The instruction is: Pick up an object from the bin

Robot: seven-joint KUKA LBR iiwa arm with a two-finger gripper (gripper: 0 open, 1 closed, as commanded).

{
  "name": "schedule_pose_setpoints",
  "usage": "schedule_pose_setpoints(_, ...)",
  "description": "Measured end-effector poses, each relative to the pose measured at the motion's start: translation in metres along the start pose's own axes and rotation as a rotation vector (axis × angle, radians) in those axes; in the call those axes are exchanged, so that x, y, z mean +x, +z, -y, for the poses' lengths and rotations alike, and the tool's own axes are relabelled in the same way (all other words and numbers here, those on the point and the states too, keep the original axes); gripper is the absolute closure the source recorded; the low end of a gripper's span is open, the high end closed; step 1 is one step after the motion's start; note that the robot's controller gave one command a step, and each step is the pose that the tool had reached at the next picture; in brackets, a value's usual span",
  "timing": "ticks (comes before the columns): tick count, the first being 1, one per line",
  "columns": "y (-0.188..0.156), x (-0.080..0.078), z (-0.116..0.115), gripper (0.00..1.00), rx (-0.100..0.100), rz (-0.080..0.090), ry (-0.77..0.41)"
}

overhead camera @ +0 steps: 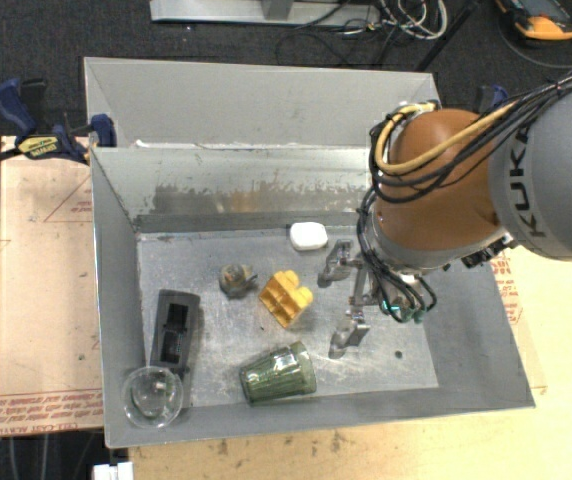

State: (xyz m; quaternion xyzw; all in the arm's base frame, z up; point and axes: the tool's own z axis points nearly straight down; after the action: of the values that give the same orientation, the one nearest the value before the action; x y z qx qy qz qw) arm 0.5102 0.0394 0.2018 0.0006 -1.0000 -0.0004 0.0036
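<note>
My gripper (342,298) hangs low over the right half of the bin floor, its two fingers spread apart with bare floor between them, so it is open. A yellow ridged block (285,297) lies just to its left. A small white rounded piece (308,235) rests by the back wall, up and left of the upper finger. A green see-through cup (278,373) lies on its side near the front, below and left of the lower finger.
Farther left lie a small grey-brown lump (236,280), a black rectangular holder (175,330) and a clear round cup (154,393) in the front left corner. The arm's orange cover and cables hang over the bin's right side.
</note>
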Motion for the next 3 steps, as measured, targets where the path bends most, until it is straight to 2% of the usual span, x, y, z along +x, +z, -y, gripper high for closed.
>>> schedule_pose_setpoints(1, -0.004, -0.002, 0.0, 0.0, 0.0, 0.008, 0.001)
schedule_pose_setpoints(2, 0.032, 0.006, -0.016, 0.0, 0.001, 0.011, -0.128)
schedule_pose_setpoints(3, 0.07, 0.022, -0.051, 0.0, 0.001, 0.008, -0.387)
